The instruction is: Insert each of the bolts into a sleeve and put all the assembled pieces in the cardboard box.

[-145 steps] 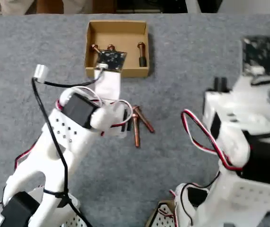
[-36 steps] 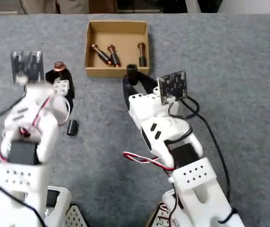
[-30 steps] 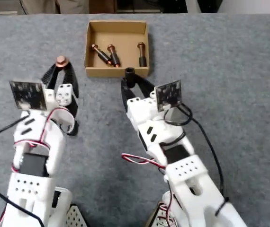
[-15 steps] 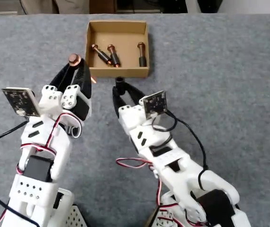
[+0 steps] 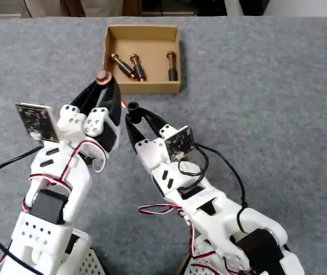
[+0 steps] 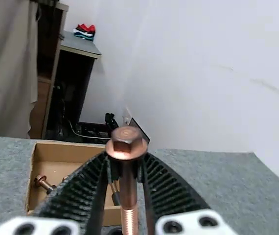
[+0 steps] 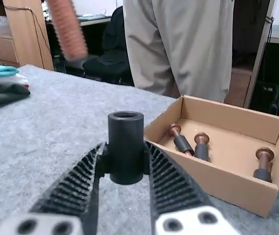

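Our left end effector is closed on a copper bolt. The ribbed pads clamp the shank just under the hex head, and the threaded end hangs free below the grip. Our right end effector is closed on a black sleeve, pinched around its middle with the open bore facing up. Both parts are held above the grey bench, just in front of the cardboard box, where three assembled pieces already lie. From above, the bolt's tip sits just beside the sleeve's mouth but has not entered it.

We judge the insertion to be the step in hand, and alignment is our chief worry. The bolt is tilted, so if its tip meets the sleeve's rim instead of the bore, the threads could catch there. Pushing on would then lever one part in its grip. The bolt is held only near its head, so a side load at the tip could swing it between the pads. The sleeve is smooth and round and could twist or squirt out under the same load. A dropped part would likely roll on the bench. The two end effectors are also close enough together that a careless correction could knock their fingers together.
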{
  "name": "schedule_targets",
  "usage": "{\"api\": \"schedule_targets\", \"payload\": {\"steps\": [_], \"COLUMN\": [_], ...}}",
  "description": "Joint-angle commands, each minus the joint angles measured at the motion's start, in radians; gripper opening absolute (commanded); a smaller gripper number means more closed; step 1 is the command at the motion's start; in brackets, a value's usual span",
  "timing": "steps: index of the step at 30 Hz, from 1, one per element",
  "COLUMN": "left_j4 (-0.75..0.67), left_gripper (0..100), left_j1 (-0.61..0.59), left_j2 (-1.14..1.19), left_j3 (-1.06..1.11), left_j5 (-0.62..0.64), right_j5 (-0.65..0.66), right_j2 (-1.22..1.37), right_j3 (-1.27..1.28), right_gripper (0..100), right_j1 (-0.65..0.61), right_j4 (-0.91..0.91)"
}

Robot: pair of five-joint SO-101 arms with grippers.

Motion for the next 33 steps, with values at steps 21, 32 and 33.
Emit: {"api": "schedule_targets", "payload": {"steps": [21, 32, 33], "left_j4": [-0.008, -0.061, -0.061], "left_gripper": [2, 2, 2], "left_j1": [0.068, 0.072, 0.072], "left_j2": [-0.013, -0.010, -0.010], "left_j3": [0.012, 0.046, 0.048], "left_j5": [-0.244, -0.242, -0.241], "right_j5": [0.041, 0.041, 0.041], "right_j2": [-0.004, -0.004, -0.004], "right_j3": [0.027, 0.053, 0.062], "right_gripper": [0.2, 0.2, 0.2], "right_j1": [-0.038, -0.038, -0.038], "right_j4": [-0.038, -0.130, -0.150]}}
